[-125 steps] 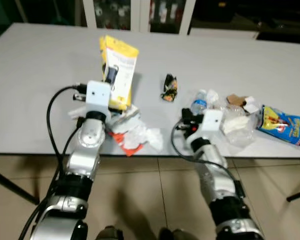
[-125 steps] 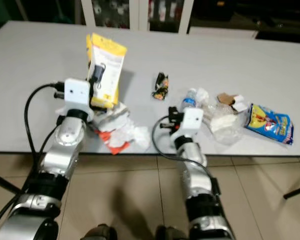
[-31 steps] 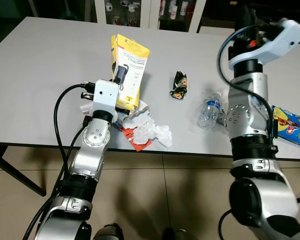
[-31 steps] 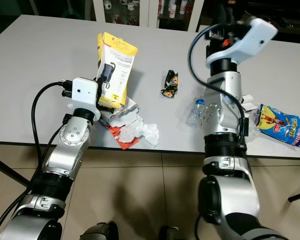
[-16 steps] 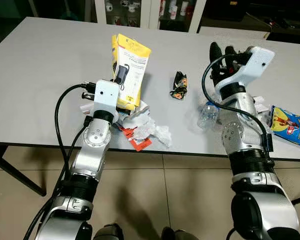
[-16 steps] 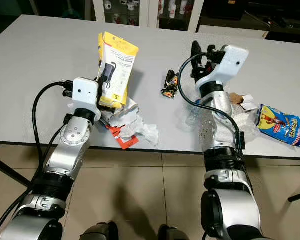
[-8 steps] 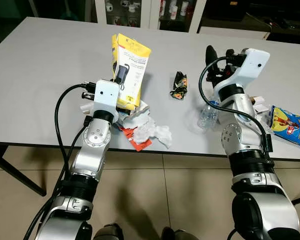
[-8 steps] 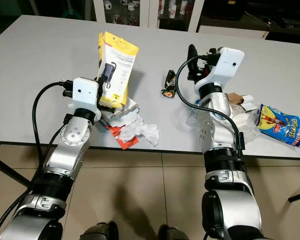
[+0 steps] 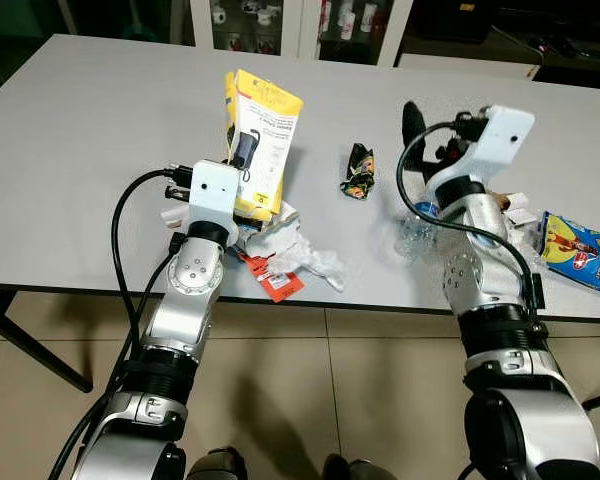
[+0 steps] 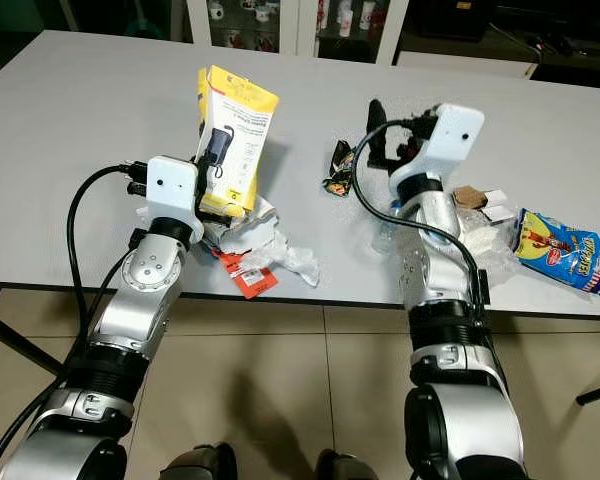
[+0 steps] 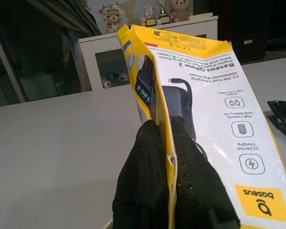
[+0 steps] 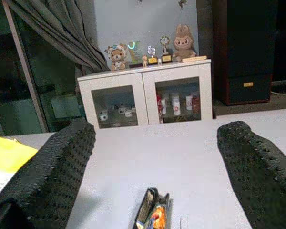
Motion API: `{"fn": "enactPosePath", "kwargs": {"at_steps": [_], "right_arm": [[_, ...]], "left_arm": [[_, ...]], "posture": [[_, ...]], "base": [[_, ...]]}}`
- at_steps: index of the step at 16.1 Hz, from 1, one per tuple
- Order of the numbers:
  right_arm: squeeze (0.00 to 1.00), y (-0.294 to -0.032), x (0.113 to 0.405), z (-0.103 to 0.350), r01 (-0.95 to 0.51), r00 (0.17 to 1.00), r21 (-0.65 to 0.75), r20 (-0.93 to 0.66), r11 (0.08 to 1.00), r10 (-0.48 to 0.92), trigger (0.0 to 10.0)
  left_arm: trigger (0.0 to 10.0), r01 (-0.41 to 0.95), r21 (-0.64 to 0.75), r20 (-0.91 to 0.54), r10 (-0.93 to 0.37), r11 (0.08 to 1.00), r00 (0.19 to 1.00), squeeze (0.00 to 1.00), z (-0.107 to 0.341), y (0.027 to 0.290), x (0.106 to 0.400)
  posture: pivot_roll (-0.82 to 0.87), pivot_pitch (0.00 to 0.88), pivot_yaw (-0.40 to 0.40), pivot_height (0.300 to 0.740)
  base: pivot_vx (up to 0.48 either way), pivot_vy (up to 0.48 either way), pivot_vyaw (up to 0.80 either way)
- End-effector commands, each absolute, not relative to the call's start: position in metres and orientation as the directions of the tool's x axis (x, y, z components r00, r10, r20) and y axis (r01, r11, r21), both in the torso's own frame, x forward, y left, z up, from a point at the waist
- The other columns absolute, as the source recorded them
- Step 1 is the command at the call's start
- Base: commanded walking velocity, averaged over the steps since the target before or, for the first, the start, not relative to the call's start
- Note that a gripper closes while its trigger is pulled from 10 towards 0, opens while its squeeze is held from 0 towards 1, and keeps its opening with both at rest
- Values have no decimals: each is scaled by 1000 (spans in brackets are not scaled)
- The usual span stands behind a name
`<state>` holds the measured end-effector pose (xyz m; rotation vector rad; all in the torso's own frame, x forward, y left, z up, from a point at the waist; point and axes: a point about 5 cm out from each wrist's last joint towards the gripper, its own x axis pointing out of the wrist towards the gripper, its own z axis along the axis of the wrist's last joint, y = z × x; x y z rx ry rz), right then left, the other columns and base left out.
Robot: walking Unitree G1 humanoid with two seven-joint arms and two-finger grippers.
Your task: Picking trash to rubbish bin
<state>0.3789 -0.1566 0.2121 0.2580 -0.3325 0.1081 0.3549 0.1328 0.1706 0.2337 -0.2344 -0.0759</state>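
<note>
My left hand (image 11: 169, 191) clamped on yellow power bank box (image 9: 263, 140), upright over crumpled wrappers (image 9: 285, 255) at grey surface (image 9: 90, 130) front edge | my right hand (image 12: 157, 162) spread wide, empty, hovering just beyond dark snack wrapper (image 9: 359, 171), above water bottle (image 9: 415, 228) | blue snack bag (image 9: 580, 250) right of bottle

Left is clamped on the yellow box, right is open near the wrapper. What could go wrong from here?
1. The right gripper, jaws open, may miss the small dark wrapper, which lies low and flat.
2. Its forearm hangs over the plastic bottle and could knock it.
3. The left gripper pinches only an edge of the yellow box; it might slip.
</note>
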Motion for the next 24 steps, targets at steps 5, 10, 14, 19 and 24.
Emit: {"fn": "enactPosePath", "kwargs": {"at_steps": [5,10,14,19,24], "right_arm": [[1000,-158,379,208,-139,947,231,315,963,61,10000],[1000,-157,378,207,-141,945,212,319,967,68,10000],[1000,-166,373,176,-81,969,122,243,989,49,10000],[1000,-184,363,143,4,989,97,150,995,-19,10000],[1000,-205,351,125,70,989,71,123,995,-79,10000]], "left_arm": [[10000,63,233,259,-125,970,958,0,179,129,356],[10000,59,232,268,-122,971,956,0,179,130,356],[10000,44,231,286,-111,972,952,0,179,136,354],[10000,32,249,272,-102,968,957,0,172,141,352],[10000,21,268,267,-95,963,959,0,170,147,351]], "posture": [[9,84,-74,740],[9,82,-72,740],[12,74,-68,740],[13,60,-60,740],[12,51,-49,740]], "base": [[0,0,0],[0,0,0],[0,0,0],[0,0,0],[0,0,0]]}}
